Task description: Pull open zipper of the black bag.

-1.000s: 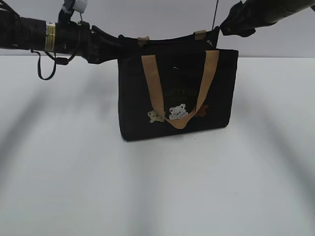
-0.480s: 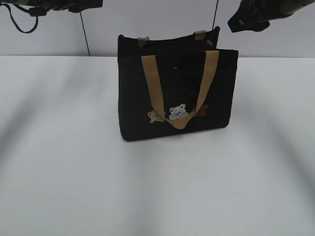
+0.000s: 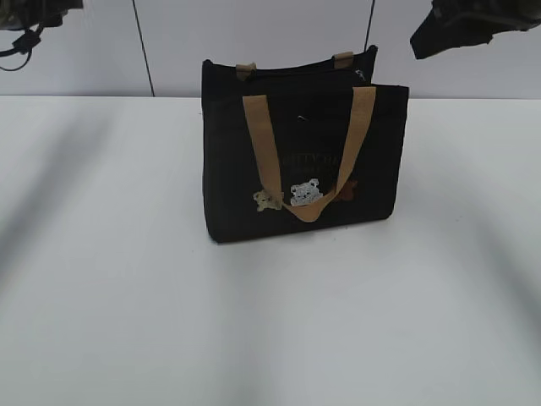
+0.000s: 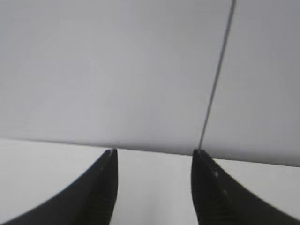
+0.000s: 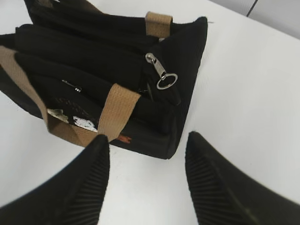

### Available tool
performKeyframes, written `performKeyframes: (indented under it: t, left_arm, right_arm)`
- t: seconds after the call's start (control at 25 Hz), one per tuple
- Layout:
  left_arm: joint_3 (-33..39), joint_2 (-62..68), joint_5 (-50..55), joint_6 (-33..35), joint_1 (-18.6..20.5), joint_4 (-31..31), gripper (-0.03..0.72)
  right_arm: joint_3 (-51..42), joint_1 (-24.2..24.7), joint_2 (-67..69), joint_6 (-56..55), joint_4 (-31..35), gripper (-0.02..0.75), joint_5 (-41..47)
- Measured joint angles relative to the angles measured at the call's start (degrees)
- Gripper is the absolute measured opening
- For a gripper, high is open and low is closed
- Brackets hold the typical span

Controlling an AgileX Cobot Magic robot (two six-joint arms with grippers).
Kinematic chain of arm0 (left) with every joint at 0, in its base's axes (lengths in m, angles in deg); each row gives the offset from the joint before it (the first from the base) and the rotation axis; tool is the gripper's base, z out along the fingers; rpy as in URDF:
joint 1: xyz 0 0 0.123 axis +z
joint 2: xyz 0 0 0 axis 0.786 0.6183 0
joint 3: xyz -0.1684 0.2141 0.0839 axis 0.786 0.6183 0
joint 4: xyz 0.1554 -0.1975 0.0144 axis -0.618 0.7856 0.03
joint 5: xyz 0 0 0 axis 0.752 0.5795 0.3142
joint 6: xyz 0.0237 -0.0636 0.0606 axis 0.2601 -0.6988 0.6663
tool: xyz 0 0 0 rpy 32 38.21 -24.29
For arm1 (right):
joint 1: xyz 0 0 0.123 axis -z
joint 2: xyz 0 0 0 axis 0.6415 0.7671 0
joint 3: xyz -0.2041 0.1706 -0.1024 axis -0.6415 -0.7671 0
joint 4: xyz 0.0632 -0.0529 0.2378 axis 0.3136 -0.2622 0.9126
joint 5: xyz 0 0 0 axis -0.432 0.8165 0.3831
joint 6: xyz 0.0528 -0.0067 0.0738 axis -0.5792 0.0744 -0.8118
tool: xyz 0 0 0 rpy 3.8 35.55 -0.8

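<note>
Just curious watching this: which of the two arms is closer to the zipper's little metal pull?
The right. Its gripper hangs open just above the bag's end where the pull sits. The left gripper, also open, faces the wall, off beyond the black bag.

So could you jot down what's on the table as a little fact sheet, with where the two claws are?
bag: black bag upright on the white table
handles: tan handles, front one hanging down
patches: bear patches on the front
zipper pull: silvery zipper tab at the bag's right end
left gripper: open, empty, facing the wall
right gripper: open, empty, above the bag's end
</note>
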State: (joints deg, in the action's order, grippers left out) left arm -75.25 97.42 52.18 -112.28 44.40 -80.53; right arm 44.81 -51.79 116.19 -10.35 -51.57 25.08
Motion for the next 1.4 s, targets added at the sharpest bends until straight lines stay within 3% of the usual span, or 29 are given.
performKeyframes:
  t: [0.12,0.2,0.28,0.36,0.44,0.56,0.72,0.92,1.12,1.4]
  left_arm:
    - [3.62,-0.38,6.18,0.34,0.00,5.57,0.430]
    - [5.49,-0.51,8.37,6.44,0.00,17.16,0.476]
    - [6.22,-0.82,10.88,18.71,-0.37,33.21,0.498]
    - [6.24,-1.79,13.67,36.07,-1.48,51.04,0.508]
    - [5.89,-3.40,17.70,51.21,-2.94,64.02,0.510]
    - [5.03,-6.12,25.83,68.96,-5.04,77.14,0.511]
    - [4.97,-10.66,37.87,80.69,-5.70,89.58,0.511]
    - [4.90,-15.57,51.44,89.05,-5.81,98.85,0.510]
    - [5.21,-22.07,61.06,90.42,-5.81,98.85,0.510]
    - [14.16,-40.28,63.47,89.55,-5.81,98.85,0.510]
  right_arm:
    - [0.00,0.00,-0.69,-1.31,0.00,0.397,2.08]
    - [0.00,0.00,-1.13,-1.70,-0.02,0.397,3.35]
    - [0.00,0.00,-1.35,-1.88,-0.06,0.397,4.28]
    - [0.00,0.00,-1.48,-2.14,-0.06,0.397,5.29]
    - [0.00,0.00,-1.48,-2.97,-0.06,0.397,6.27]
    - [0.00,0.00,-1.48,-7.27,-0.87,0.397,9.41]
    - [0.00,0.28,-1.48,-16.16,-7.02,0.397,16.81]
    - [0.00,5.83,-1.48,-20.00,-11.36,0.397,24.19]
    - [-3.00,11.75,-4.77,-19.82,-11.92,0.397,24.38]
    - [-19.59,12.12,-20.73,-19.17,-9.28,0.398,24.52]
